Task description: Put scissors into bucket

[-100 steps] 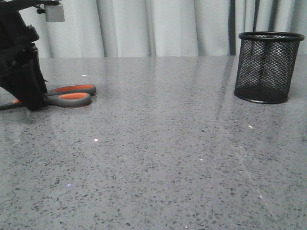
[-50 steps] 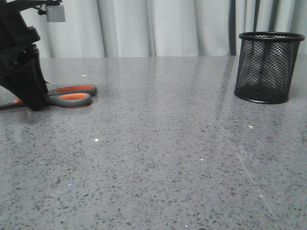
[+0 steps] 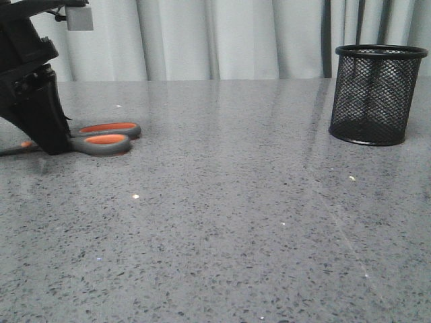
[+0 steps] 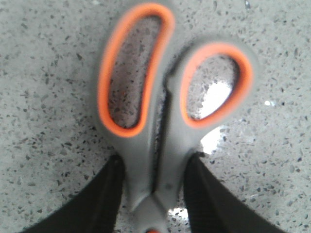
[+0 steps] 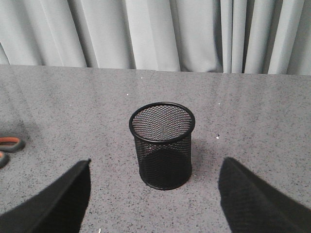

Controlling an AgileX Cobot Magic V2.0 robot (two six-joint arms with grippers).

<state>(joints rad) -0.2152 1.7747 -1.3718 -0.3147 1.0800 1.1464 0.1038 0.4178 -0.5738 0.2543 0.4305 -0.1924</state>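
Note:
The scissors (image 3: pixel 104 134) lie low at the table's far left, their grey handles lined in orange pointing right. My left gripper (image 3: pixel 50 145) is closing on the scissors (image 4: pixel 146 145) at the neck below the handle loops, one black finger (image 4: pixel 104 194) on each side. A dark blade tip sticks out on the gripper's left. The bucket (image 3: pixel 377 94), a black wire-mesh cup, stands upright at the far right. In the right wrist view the bucket (image 5: pixel 163 145) stands ahead of my right gripper (image 5: pixel 156 162), which is open wide with nothing in it.
Grey speckled tabletop (image 3: pixel 222 215) stretches between the scissors and the bucket. Pale curtains (image 3: pixel 215 40) hang behind the table's back edge. The scissors' handle loops (image 5: pixel 9 144) show at the edge of the right wrist view.
The left gripper and the scissors have shifted a little to the right together. The bucket has not moved.

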